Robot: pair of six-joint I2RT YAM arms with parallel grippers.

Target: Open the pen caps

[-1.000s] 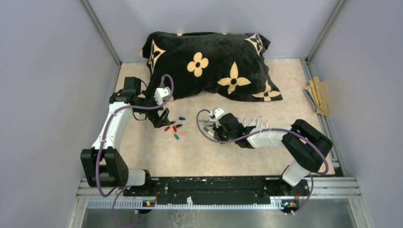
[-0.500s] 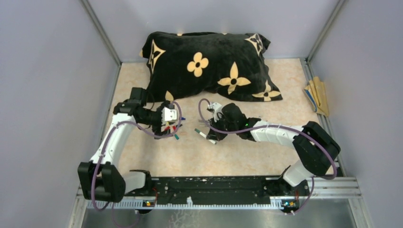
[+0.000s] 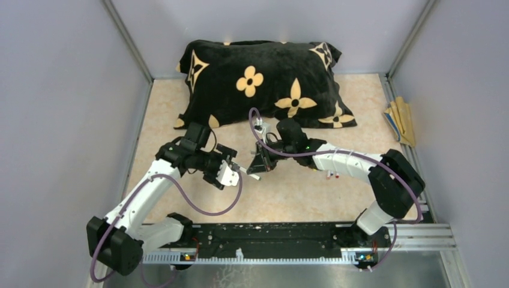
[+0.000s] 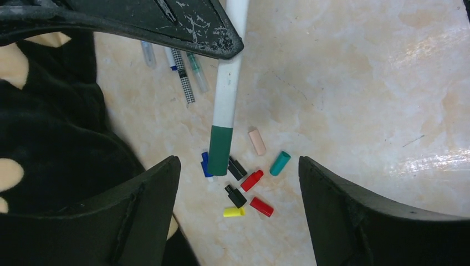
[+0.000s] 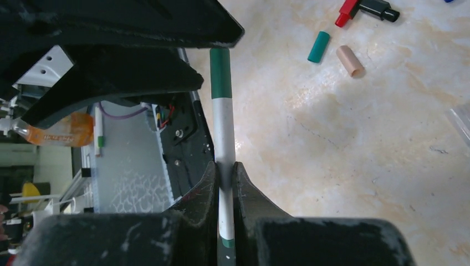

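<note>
Your right gripper (image 5: 224,169) is clenched on a pen (image 5: 224,133). It squeezes the white barrel between its two fingers and holds the pen in the air above the middle of the table (image 4: 360,83). The green cap (image 4: 220,149) sits on the free end of the pen, and this end points toward your left gripper (image 4: 238,162). The left gripper is released: its fingers stand wide apart, one on each side of the cap, and neither of them touches it. On the table under the held pen you see the loose caps (image 4: 252,180) lying close together: red, black, blue, yellow, teal and one beige. A few other pens (image 4: 183,77) lie just beside them, near the pillow (image 3: 264,78), which fills the far edge. A folded tan cloth rests at the right edge, toward the far corner.
</note>
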